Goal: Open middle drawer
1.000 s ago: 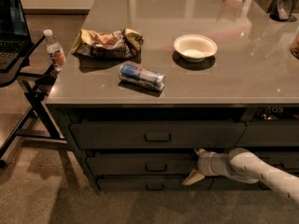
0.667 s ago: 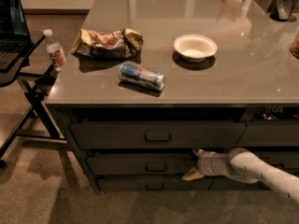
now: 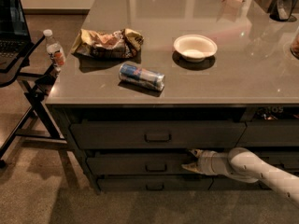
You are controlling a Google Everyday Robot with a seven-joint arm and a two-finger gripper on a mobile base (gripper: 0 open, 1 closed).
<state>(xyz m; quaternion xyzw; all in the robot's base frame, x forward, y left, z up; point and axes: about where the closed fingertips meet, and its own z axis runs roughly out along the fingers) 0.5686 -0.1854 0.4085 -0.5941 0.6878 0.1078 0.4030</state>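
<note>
The middle drawer [image 3: 135, 164] is a wide dark front with a small black pull [image 3: 156, 167] at its centre, set between a taller top drawer [image 3: 117, 135] and a thin bottom drawer [image 3: 140, 185]. It looks shut. My gripper [image 3: 190, 160] reaches in from the right on a white arm [image 3: 252, 167]. It sits at the drawer front, just right of the pull. It is open, with one pale fingertip [image 3: 195, 152] up near the drawer's top edge and the other lower down. It holds nothing.
On the grey countertop [image 3: 243, 73] lie a can [image 3: 141, 76], a crumpled chip bag [image 3: 106, 43] and a white bowl [image 3: 195, 46]. A water bottle [image 3: 54, 50] and a laptop stand [image 3: 23, 73] are at the left. More drawers are to the right [image 3: 268, 133].
My gripper has partly closed, and its lower fingertip sits higher. The drawer has not visibly moved.
</note>
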